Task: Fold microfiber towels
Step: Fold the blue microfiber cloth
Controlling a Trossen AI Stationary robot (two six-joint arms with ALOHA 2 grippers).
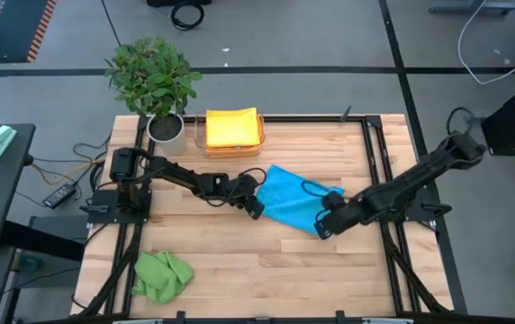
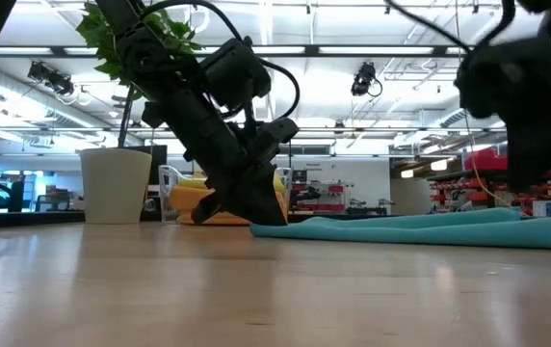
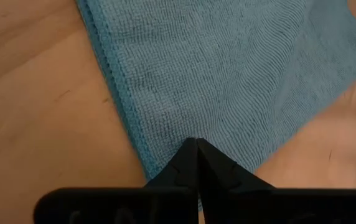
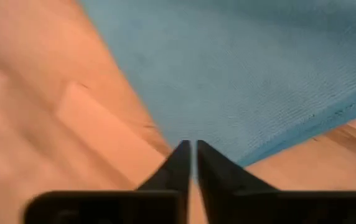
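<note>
A blue microfiber towel (image 1: 292, 196) lies flat at the table's middle, turned so that its corners point outward; it also shows in the low view (image 2: 420, 229). My left gripper (image 1: 256, 209) is shut at the towel's left corner. My right gripper (image 1: 322, 229) is over the towel's near corner, with a narrow gap between its fingers (image 4: 190, 148). A green towel (image 1: 161, 274) lies bunched near the front left. Yellow and orange towels (image 1: 232, 126) are stacked in a clear tray at the back. My left gripper is over the blue towel's left corner (image 3: 165, 146) with its two fingers shut. It comes slanting down from the table's left. The corner lies on the wood, and the rest of the towel spreads flat beyond the fingertips (image 3: 187, 155). My right gripper's tips are at the towel's near corner (image 4: 228, 146); I cannot tell whether they touch it.
A potted plant (image 1: 154, 76) stands at the back left, beside the clear tray (image 1: 205, 144). A black frame rail (image 1: 374, 171) runs along the table's right side. Bare wood (image 1: 257, 270) lies between the blue towel and the front edge.
</note>
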